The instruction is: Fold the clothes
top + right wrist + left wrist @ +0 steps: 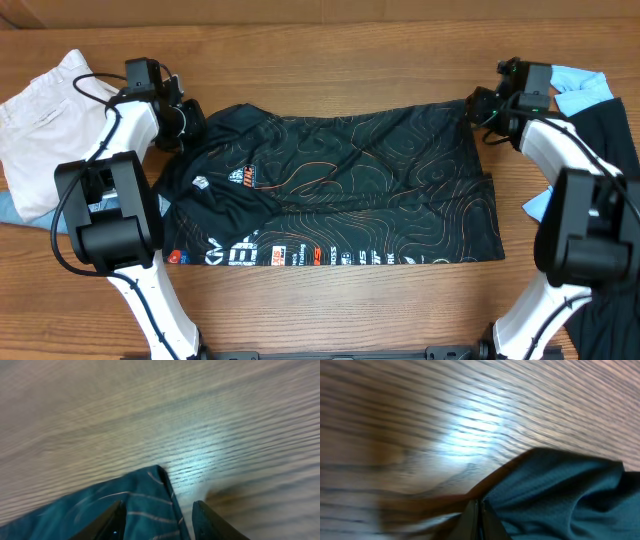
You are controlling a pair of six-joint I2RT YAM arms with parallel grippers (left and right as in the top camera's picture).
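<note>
The black jersey (350,190) with thin orange contour lines lies spread across the middle of the wooden table, logos along its near edge. My left gripper (188,122) is at its far left corner. In the left wrist view that gripper (480,504) is shut, its tips pinching the edge of the jersey (555,490), which bunches to the right. My right gripper (478,108) is at the far right corner. In the right wrist view it (159,504) stands open astride the corner of the jersey (100,510), the right finger over bare wood.
A white garment (40,110) lies at the far left over a light-blue cloth (12,210). At the right edge lie a light-blue garment (582,86) and a plain black one (612,150). Both arm bases stand at the near edge.
</note>
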